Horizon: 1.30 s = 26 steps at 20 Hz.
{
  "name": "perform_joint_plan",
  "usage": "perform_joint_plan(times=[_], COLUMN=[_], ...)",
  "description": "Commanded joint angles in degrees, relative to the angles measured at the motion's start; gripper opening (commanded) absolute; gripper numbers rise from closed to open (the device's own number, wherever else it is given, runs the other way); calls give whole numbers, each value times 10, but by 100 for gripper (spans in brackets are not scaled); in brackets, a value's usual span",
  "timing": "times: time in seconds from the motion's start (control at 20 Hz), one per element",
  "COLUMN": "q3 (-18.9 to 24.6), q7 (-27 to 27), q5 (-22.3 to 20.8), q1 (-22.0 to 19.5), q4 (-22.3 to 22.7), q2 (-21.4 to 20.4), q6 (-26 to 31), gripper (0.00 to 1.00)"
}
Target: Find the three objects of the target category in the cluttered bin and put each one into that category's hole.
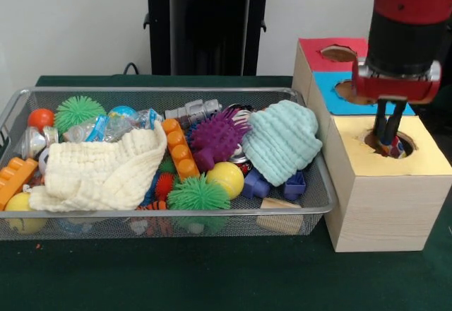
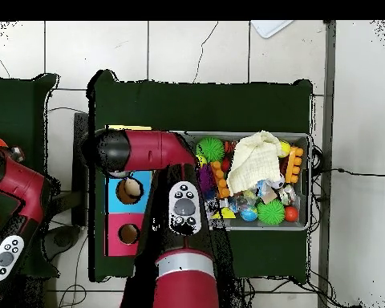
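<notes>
Pincer [image 1: 389, 143] reaches into the yellow box's hole [image 1: 390, 143], fingers narrowly parted around a dotted cloth piece [image 1: 393, 148], bin [image 1: 85, 218] at 9 o'clock.

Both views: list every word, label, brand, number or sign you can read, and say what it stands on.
No readable text in either view.
The bin and the toys in it show no legible print.
The yellow-topped box is plain wood on its sides, with no label.
The arm's button panel shows small markings in the overhead view, too small to read.
</notes>
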Motion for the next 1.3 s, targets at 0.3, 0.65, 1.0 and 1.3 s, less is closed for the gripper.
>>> perform_joint_plan(times=[0.3,0.65,1.0,1.3], q3=[12,13,0,22], q7=[78,57,-35,-107], q5=[30,33,-9,-48], q1=[-7,-23,-78,-159], q4=[41,58,108,145], q2=[-108,-134,-183,-210], q6=[182,191,107,-6], gripper=[0,0,0,0])
